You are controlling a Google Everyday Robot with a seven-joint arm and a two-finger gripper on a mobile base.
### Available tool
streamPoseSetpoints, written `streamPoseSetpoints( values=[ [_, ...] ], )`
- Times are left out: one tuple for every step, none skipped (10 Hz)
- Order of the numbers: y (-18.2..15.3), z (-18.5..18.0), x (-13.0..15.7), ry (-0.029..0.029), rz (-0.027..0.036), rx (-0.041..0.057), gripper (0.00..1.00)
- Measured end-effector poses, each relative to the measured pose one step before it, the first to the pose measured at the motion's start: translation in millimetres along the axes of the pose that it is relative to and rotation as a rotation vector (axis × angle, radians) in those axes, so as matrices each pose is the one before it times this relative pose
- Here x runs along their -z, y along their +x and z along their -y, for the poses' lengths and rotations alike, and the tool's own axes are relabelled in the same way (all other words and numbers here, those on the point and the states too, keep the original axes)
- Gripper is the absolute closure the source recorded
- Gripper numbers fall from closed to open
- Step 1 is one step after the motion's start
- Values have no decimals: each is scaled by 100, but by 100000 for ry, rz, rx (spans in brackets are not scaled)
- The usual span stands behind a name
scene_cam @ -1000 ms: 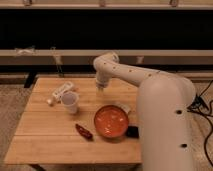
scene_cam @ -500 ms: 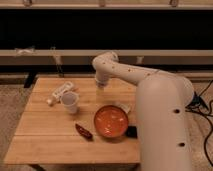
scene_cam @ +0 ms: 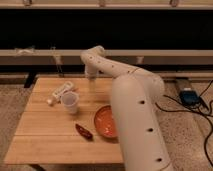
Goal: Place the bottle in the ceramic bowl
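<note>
The bottle (scene_cam: 61, 91) is slim and white with a tan cap. It lies on its side at the back left of the wooden table (scene_cam: 45, 135), just behind the white cup. The ceramic bowl (scene_cam: 106, 122) is orange-red and shallow. It sits right of the table's middle, partly covered by my arm. My gripper (scene_cam: 92, 80) hangs from the white arm over the back middle of the table. It is to the right of the bottle and behind the bowl, and nothing shows in it.
A white cup (scene_cam: 70, 102) stands upright in front of the bottle. A small dark red object (scene_cam: 83, 131) lies left of the bowl. My bulky white arm (scene_cam: 135, 110) covers the table's right side. A dark shelf wall runs behind the table.
My gripper and wrist have moved a little to the left, toward the bottle's side of the table. The bottle, cup and bowl have not moved.
</note>
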Motion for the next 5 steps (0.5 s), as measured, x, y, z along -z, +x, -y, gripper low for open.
streamPoseSetpoints(
  values=[
    [-1503,1297,-471,55,1428,6015,20],
    [-1356,1079,-425,-144,1626,5777,20],
    [-1387,995,-324,59,1773,6356,20],
    [-1694,710,-624,-881,2199,8484,20],
    [-730,311,-277,-297,1177,3500,20]
  ],
)
